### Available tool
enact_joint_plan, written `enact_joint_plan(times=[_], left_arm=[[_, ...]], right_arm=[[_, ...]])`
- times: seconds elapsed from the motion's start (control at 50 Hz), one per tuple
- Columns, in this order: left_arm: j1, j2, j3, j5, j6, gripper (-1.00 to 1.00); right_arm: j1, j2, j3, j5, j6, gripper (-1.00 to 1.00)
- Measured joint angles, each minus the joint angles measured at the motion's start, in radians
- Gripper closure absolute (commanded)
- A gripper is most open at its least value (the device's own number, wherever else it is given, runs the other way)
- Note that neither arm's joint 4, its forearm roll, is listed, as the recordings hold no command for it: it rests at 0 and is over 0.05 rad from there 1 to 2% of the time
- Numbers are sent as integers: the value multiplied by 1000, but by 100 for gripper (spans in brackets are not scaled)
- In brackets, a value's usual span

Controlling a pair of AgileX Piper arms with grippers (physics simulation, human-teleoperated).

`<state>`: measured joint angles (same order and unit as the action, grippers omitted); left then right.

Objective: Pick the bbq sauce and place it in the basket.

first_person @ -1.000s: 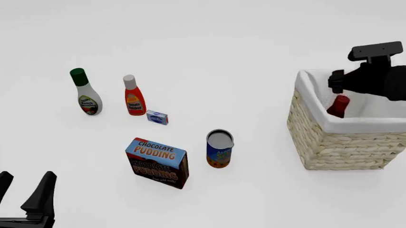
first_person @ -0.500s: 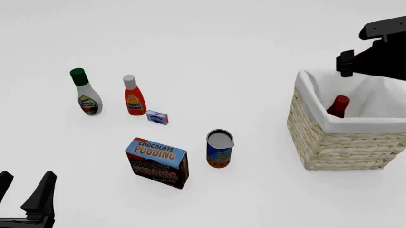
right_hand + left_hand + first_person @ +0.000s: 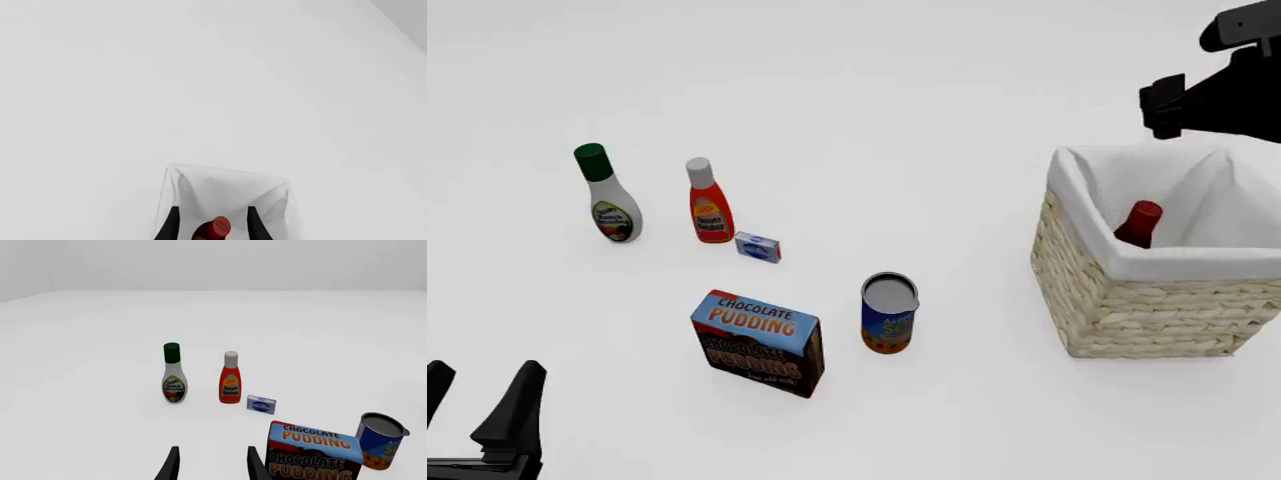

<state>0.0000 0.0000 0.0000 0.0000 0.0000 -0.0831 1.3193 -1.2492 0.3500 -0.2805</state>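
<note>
1. The bbq sauce (image 3: 1141, 223) sits inside the basket (image 3: 1121, 300), tilted against the white cloth lining; only its red cap and dark neck show in the front view.
2. The right end effector (image 3: 210, 220) hangs above the basket, released, fingers apart and empty, the bottle's cap (image 3: 217, 226) visible between them and well below.
3. The left end effector (image 3: 210, 465) is at the near-left of the bench (image 3: 868, 90), fingers spread, grasping nothing.
4. On the bench, left of the basket: ranch dressing bottle (image 3: 606, 195), ketchup bottle (image 3: 707, 203), small blue box (image 3: 757, 246), chocolate pudding box (image 3: 758, 343), and an upright can (image 3: 889, 313).
5. The small blue box lies just beside the ketchup bottle; the can stands near the pudding box.
</note>
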Motion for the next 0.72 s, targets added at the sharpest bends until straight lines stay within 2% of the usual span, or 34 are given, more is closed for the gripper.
enact_joint_plan(times=[0.72], left_arm=[[0, 0, 0, 0, 0, -100]], right_arm=[[13, -172, 42, -6, -13, -100]])
